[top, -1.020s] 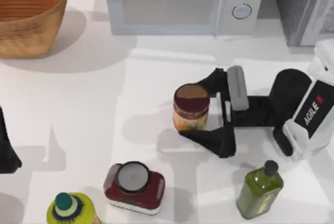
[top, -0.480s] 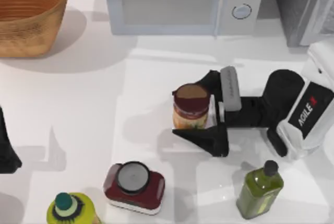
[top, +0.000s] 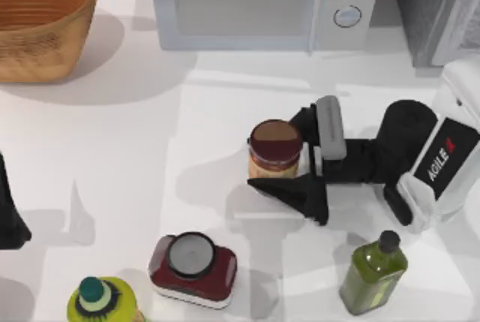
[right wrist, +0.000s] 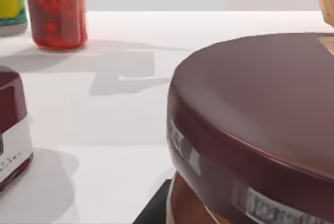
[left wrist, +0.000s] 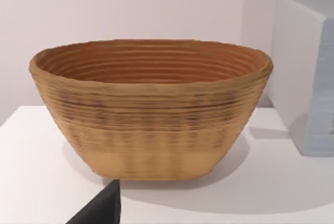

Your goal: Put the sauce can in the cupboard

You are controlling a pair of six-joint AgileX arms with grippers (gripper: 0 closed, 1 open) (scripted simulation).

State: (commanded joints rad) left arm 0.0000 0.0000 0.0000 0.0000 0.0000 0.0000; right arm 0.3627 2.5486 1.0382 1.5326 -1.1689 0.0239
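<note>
1. the right hand (top: 289, 163) has drawn its fingers in since a second ago; they now clamp the small maroon-topped, orange-labelled sauce can (top: 274, 153), upright mid-bench.
2. grasp looks made; lifting toward the dark grey speckled cupboard (top: 435, 7) at the far right corner comes next.
3. left arm parked at the left edge.

Right arm (top: 442, 161), white casing panel: black lettering "AGILE" followed by a red "X", running slantwise along the panel in the top view. Only legible text.

Sauce can (right wrist: 250, 130), right wrist view: pale marks on the band under the maroon lid, too blurred to read. In the top view the orange-yellow label shows no readable characters.

Microwave (top: 262, 3): two round dials, no readable numbers or marks.
</note>
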